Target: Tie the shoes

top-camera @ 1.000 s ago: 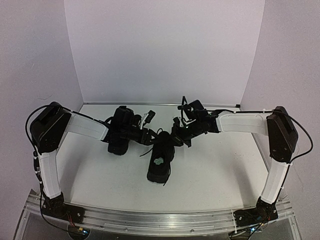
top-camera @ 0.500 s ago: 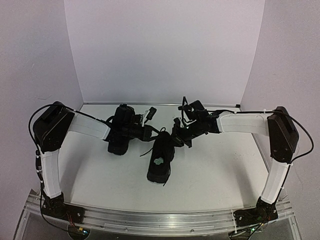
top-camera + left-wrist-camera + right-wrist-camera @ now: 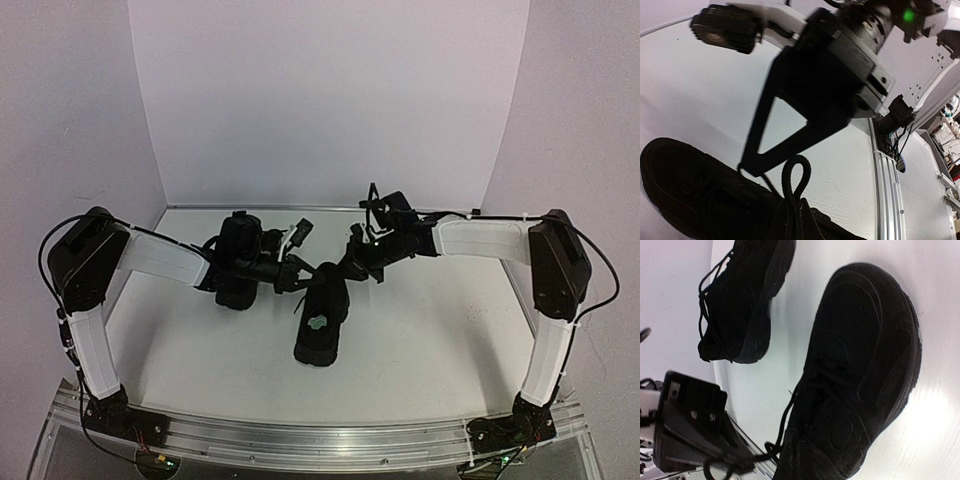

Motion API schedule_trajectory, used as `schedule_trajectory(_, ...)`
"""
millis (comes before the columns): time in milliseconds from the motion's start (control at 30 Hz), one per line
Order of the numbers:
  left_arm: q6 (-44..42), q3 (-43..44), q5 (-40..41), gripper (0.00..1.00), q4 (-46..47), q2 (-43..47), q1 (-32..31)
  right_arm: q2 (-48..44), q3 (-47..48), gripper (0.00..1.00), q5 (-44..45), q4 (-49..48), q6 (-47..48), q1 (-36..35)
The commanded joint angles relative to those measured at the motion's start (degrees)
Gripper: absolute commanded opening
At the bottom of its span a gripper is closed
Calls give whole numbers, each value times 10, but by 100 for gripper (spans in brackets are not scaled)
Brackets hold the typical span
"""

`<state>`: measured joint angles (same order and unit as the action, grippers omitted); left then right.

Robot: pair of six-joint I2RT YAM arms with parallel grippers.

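The left gripper [image 3: 295,275] and right gripper [image 3: 352,266] are meeting at the near shoe's [image 3: 320,325] 12 o'clock end on the worktop [image 3: 430,330], probably tensioning its lace [image 3: 771,445]. The left jaws are seemingly clenching a strand; for the right jaws I cannot tell.

Left wrist view. One black low-top fabric sneaker [image 3: 695,200] lay on the white table surface [image 3: 690,100], occupying the 7 o'clock corner. A thin black lace loop [image 3: 792,175] stood upright from it at 6 o'clock. The black right gripper [image 3: 747,167] reached in from 1 o'clock, its tip just at 9 o'clock of the loop, directly above the sneaker. Contact with the lace could not be determined, nor jaw state. A small black box-shaped camera module [image 3: 722,32] sat at 11 o'clock, a green indicator light [image 3: 909,15] at 1 o'clock, and a silver aluminium rail [image 3: 885,180] at 4 o'clock.
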<state>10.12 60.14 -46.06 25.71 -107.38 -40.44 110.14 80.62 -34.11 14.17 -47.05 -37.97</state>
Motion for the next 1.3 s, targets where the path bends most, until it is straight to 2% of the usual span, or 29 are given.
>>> schedule_trajectory(0,-75,5,-8,0,-29,28,-21,40,44,0,-22,-25,9,-1)
schedule_trajectory(567,-263,49,53,0,-216,52,-106,139,132,0,-84,-71,25,-1)
schedule_trajectory(1267,-278,48,59,0,-222,49,-153,194,176,0,-81,-89,19,-1)
